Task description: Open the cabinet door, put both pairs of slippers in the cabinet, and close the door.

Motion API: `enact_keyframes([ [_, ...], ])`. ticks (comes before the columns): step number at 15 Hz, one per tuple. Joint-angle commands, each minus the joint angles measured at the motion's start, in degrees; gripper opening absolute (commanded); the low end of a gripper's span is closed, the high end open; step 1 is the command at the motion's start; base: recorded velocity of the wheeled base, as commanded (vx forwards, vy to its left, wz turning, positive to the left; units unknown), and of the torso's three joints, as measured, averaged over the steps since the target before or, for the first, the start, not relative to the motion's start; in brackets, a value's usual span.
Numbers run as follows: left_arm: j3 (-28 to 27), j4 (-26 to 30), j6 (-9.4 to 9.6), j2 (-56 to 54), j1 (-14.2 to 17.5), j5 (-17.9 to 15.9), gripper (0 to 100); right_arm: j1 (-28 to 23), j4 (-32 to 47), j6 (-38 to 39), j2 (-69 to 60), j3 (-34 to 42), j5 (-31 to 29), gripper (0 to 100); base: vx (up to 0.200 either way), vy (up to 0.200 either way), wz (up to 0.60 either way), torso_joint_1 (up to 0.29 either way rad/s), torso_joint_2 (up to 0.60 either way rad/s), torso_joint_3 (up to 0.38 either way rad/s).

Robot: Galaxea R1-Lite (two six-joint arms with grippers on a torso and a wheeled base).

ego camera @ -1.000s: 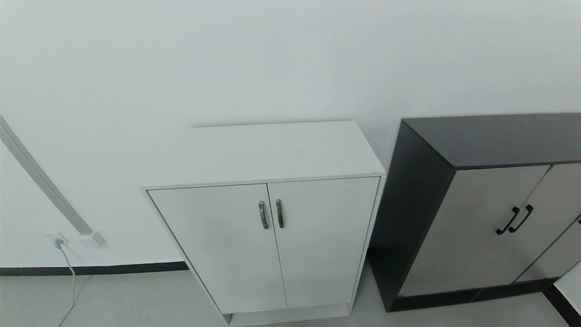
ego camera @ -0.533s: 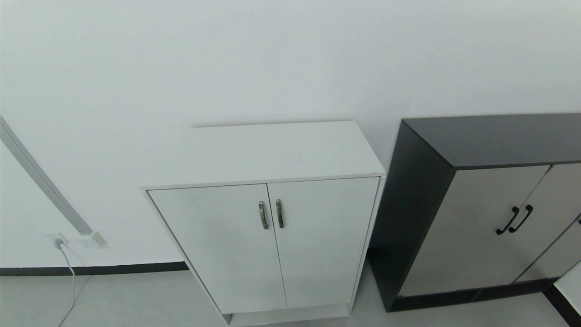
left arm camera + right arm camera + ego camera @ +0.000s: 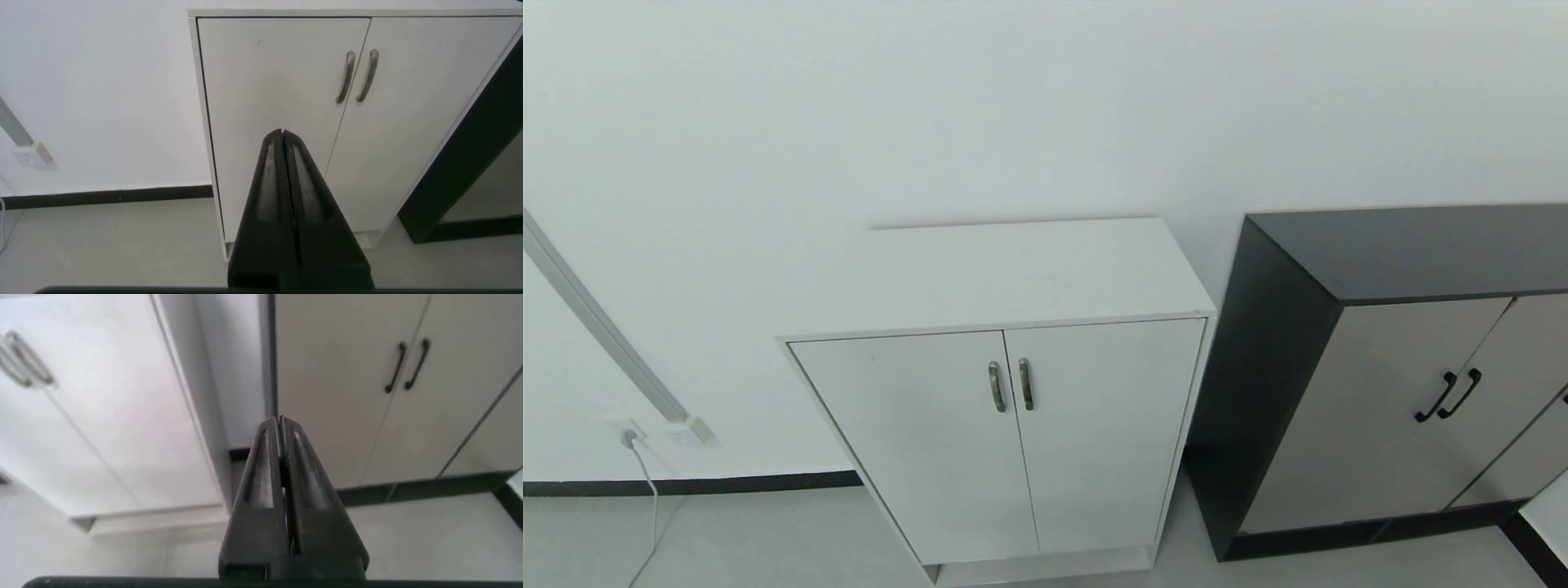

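Note:
A white two-door cabinet (image 3: pixel 1005 392) stands against the wall with both doors closed. Its two metal handles (image 3: pixel 1010 385) sit side by side at the middle seam. The left wrist view shows the same cabinet (image 3: pixel 327 106) and its handles (image 3: pixel 358 76), with my left gripper (image 3: pixel 283 135) shut and empty, held back from the left door. My right gripper (image 3: pixel 280 423) is shut and empty too, facing the gap between the white cabinet (image 3: pixel 106 416) and the dark one.
A black cabinet with grey doors (image 3: pixel 1388 384) and black handles (image 3: pixel 1448 396) stands right of the white one. At the left wall are a slanted cable duct (image 3: pixel 596 327), a socket with a plugged cable (image 3: pixel 629 437) and bare grey floor (image 3: pixel 727 539).

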Motion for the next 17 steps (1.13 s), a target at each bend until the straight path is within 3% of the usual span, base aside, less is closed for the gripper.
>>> enact_keyframes([
  [1,0.0,0.0,0.0,0.07,0.0,0.04,0,-1.19,-0.05,0.15,-3.19,0.0,-0.17,0,0.0,0.0,0.0,0.0,0.0,0.0],
  [17,0.0,0.0,0.35,0.07,0.0,0.04,0,-1.1,-0.22,1.56,-3.19,0.0,-0.25,0,0.0,0.0,0.0,0.0,0.0,0.0],
])
